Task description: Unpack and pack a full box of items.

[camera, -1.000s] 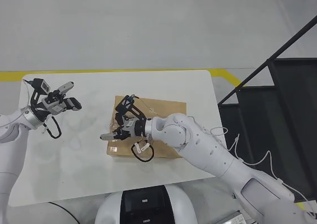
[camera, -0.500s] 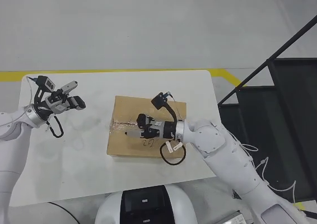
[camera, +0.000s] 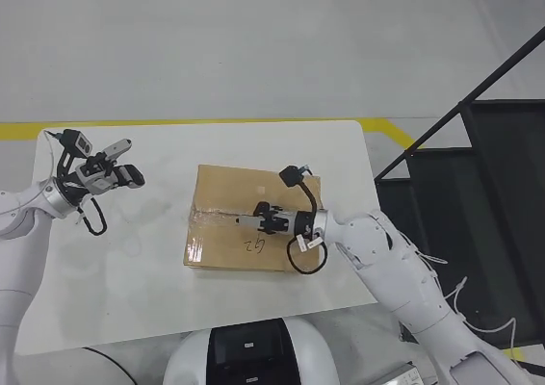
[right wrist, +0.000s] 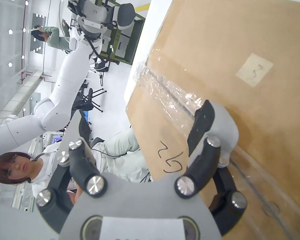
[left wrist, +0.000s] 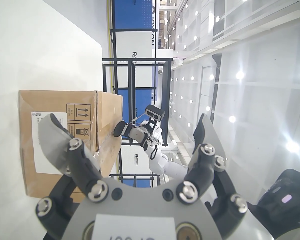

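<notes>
Right now the cardboard box is sitting closed at the middle of the white table, its top flaps sealed by a crinkled strip of clear tape that is running along the centre seam. The right gripper is hanging low over the box top, lying nearly flat and pointing across it toward the robot's left, with its jaws spread wide and nothing between them. One dark-padded finger is sitting right at the taped seam, just beside a handwritten black mark on the cardboard; whether the pad is pressing on the tape cannot be told. The other finger is standing clear of the cardboard. The left gripper is hovering above the table's far left part, well apart from the box, its jaws also gaping and empty. From the left wrist the box is showing an end face carrying a white label, with loose tape bunching at its top edge.
</notes>
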Robot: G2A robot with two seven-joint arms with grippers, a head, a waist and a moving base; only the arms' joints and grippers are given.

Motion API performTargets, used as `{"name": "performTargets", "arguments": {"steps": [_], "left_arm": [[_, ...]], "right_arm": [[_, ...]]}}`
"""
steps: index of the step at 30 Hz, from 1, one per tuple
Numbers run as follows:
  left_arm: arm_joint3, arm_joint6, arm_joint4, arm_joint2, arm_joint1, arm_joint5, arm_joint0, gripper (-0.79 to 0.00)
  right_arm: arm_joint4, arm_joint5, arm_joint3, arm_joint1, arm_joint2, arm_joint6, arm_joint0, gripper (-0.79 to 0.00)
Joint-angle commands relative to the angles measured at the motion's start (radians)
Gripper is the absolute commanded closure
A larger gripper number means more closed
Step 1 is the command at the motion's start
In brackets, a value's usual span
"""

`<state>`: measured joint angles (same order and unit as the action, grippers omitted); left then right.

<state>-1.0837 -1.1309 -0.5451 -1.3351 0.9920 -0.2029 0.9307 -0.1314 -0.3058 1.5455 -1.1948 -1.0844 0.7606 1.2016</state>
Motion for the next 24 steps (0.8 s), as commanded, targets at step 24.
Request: {"name": "performTargets", "arguments": {"steps": [24], "left_arm": [[0.003, 0.008, 0.005, -0.009, -0.001, -0.003, 0.007, -0.785]], "right_arm": [[0.180, -0.012, -0.154, -0.059, 0.183, -0.013, -0.184, -0.785]]}}
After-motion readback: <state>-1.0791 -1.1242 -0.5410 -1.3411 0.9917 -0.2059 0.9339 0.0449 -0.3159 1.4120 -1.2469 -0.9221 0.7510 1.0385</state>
